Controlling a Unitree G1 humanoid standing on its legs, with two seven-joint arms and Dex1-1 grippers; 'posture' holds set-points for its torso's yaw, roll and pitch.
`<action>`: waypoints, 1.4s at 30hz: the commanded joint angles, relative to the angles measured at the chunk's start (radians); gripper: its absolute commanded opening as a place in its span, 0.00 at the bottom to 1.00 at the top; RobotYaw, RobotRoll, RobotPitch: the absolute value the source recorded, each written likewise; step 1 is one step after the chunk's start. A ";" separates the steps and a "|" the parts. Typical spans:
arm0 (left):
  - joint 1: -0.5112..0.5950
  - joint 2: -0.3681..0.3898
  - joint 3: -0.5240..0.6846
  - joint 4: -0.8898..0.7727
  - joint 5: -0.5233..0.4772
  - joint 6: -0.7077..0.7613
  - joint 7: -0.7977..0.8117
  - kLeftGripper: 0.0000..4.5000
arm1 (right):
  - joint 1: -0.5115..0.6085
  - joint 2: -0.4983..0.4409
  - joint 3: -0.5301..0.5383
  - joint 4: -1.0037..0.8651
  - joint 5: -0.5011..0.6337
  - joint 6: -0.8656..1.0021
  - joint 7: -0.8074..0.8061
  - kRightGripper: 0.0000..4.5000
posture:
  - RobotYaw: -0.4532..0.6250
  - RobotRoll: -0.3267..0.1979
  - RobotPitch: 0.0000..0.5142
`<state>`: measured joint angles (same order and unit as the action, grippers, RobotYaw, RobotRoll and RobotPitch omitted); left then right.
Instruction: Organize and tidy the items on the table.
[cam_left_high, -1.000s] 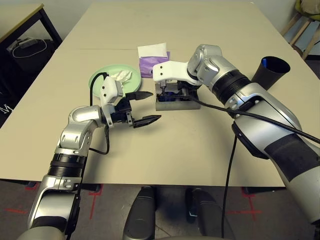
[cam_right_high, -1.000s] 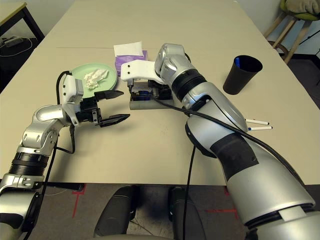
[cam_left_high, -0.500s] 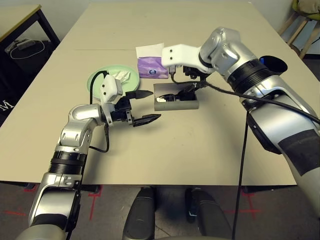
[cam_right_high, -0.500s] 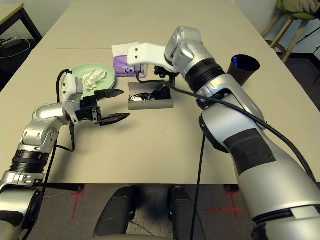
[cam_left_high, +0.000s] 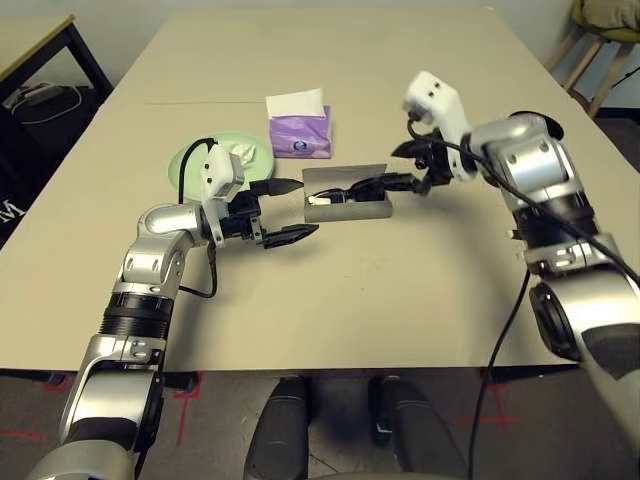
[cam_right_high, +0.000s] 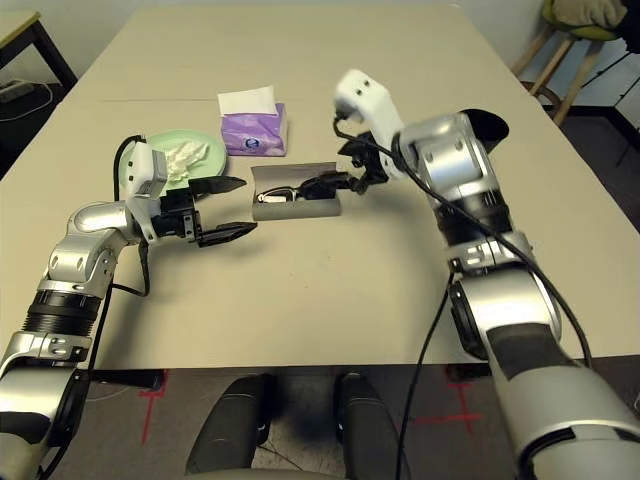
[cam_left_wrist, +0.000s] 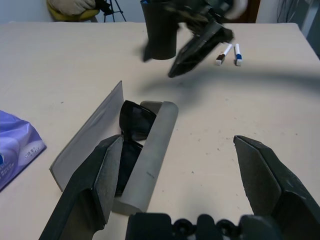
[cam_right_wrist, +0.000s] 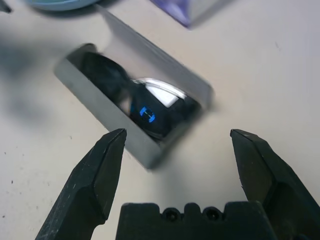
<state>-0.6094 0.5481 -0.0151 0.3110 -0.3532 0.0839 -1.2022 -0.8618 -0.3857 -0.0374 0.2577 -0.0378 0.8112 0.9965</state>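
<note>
Sunglasses (cam_left_wrist: 134, 119), black, lie inside the grey oblong glasses case (cam_left_high: 347, 205), whose flap (cam_left_wrist: 86, 137) stands open on the side toward the tissue box. The case sits near the middle of the beige worktop (cam_left_high: 380, 300), between the two pincers.

On the robot's left, the left pincer (cam_left_high: 285, 211) hovers just beside the near-left end of the case, its two black fingers spread wide and holding nothing. In the left wrist view one of its fingers (cam_left_wrist: 97, 185) stands close to the case's rounded body, though I cannot tell whether it touches.

On the robot's right, the right pincer (cam_right_high: 330, 183) points at the case's right end from just beside it; its fingers are parted too and empty, as the right wrist view shows with the case and sunglasses between and beyond the tips.

Behind the case stands the purple tissue box (cam_left_high: 299, 135) with a white sheet rising from its top. To the left of the case lies the light green plate (cam_right_high: 172, 155), carrying a crumpled white tissue (cam_right_high: 184, 155), partly covered by the left wrist housing. A black cup (cam_right_high: 486, 124) stands behind the right forearm, and past it two pens, one blue-capped and one dark-capped, lie side by side on the worktop.
</note>
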 joint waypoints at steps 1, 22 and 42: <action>0.010 -0.004 0.008 0.018 0.009 -0.009 0.013 1.00 | 0.085 0.015 -0.064 -0.117 0.093 -0.021 -0.057 1.00 | 0.52 0.62 0.22; -0.021 -0.041 0.043 0.131 0.016 -0.051 0.100 1.00 | 0.438 0.034 -0.133 -0.049 0.259 -0.768 -0.157 1.00 | 0.56 0.62 0.23; -0.061 -0.062 0.034 0.250 0.064 -0.073 0.135 1.00 | 0.562 -0.082 -0.117 -0.109 0.411 -0.813 -0.009 1.00 | 0.55 0.62 0.21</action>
<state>-0.6627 0.4971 0.0261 0.5340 -0.3090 0.0257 -1.0745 -0.3100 -0.4597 -0.1659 0.1679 0.3630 -0.0115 0.9905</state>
